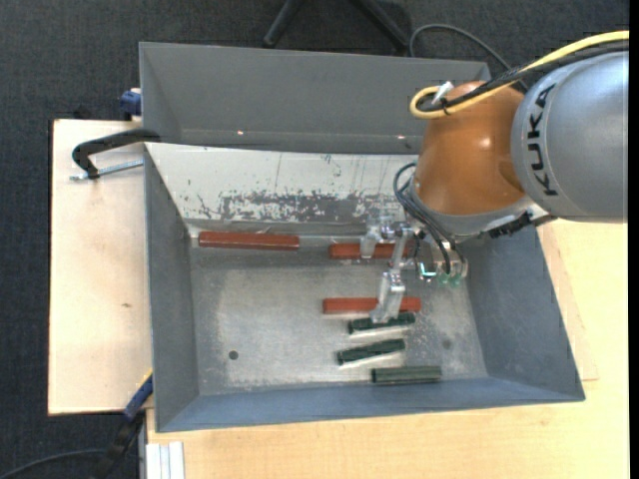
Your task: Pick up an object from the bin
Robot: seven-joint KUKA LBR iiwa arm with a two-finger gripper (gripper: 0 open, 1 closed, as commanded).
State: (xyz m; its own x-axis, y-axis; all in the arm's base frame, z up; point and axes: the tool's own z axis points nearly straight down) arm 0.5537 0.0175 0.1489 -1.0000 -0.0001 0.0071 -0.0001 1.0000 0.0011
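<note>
Hand [388, 305]: low over the red bar's [344, 305] right half; apart or together, cannot tell.
Bar axis: left-right; green bar [361, 325] just beside.

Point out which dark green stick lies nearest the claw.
The rearmost green stick, right beside the frontmost red bar; the claw is over it, while the other two lie frontward.

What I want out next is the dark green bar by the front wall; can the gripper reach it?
Probably yes: the dark green bar lies flat with nothing on it, and the gripper hangs just beyond it. The bin's front wall close by may hamper a grasp.
</note>
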